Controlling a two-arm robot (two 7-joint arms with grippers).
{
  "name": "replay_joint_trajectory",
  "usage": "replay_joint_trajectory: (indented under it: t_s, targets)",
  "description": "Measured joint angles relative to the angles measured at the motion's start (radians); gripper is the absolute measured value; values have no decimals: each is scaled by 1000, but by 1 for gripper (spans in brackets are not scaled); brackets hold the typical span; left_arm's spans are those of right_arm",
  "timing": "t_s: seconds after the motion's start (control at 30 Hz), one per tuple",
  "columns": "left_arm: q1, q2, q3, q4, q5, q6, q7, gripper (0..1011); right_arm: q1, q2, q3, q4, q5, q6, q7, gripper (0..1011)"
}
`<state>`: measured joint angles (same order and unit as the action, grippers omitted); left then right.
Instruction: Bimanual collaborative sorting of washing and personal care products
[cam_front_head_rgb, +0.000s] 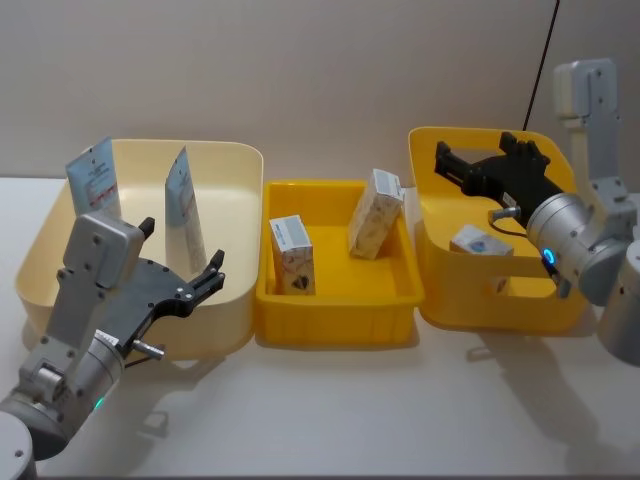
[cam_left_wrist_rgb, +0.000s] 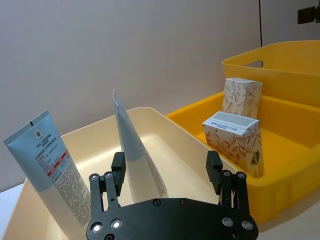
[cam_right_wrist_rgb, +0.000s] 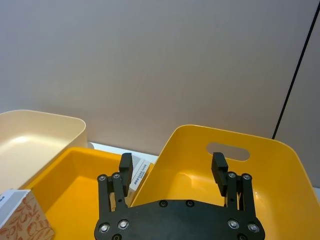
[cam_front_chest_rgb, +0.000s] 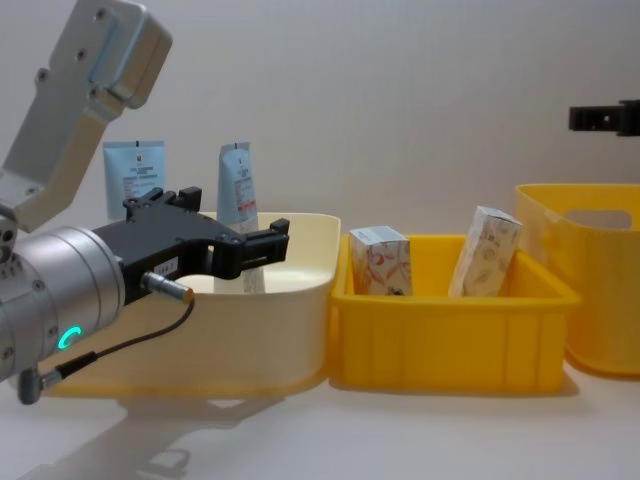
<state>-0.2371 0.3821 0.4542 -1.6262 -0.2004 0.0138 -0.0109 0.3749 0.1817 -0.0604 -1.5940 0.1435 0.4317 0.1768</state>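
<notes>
Two light-blue tubes (cam_front_head_rgb: 94, 178) (cam_front_head_rgb: 184, 205) stand in the cream bin (cam_front_head_rgb: 235, 165). The left wrist view shows them as a printed tube (cam_left_wrist_rgb: 47, 170) and a thin edge-on tube (cam_left_wrist_rgb: 135, 150). My left gripper (cam_front_head_rgb: 180, 247) (cam_left_wrist_rgb: 166, 162) (cam_front_chest_rgb: 235, 225) hangs open over that bin's front right part, close to the edge-on tube, holding nothing. Two floral cartons (cam_front_head_rgb: 291, 256) (cam_front_head_rgb: 375, 213) stand in the middle yellow tray (cam_front_head_rgb: 335, 325). A third carton (cam_front_head_rgb: 480, 243) lies in the deep yellow bin (cam_front_head_rgb: 500, 310). My right gripper (cam_front_head_rgb: 475, 148) (cam_right_wrist_rgb: 172, 165) hovers open and holding nothing above that bin.
The three containers stand side by side on a pale table, with bare table in front of them (cam_front_head_rgb: 330, 410). A plain wall runs close behind. A black cable (cam_front_head_rgb: 545, 50) hangs at the back right near my right arm.
</notes>
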Motion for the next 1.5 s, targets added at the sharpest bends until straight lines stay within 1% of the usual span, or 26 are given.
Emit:
replay_joint_trajectory:
  t_s: [0.03,0.1,0.6,1.5]
  targets:
    - [0,0,0,0,0,0,0,1003,2,-1,-2,3,1,3,2,992]
    - [0,0,0,0,0,0,0,1003,4,-1,-4,6,1,5,4,1001]
    - [0,0,0,0,0,0,0,1003,15,-3,-15,21,4,19,14,1001]
    - [0,0,0,0,0,0,0,1003,19,-4,-18,27,5,25,18,1001]
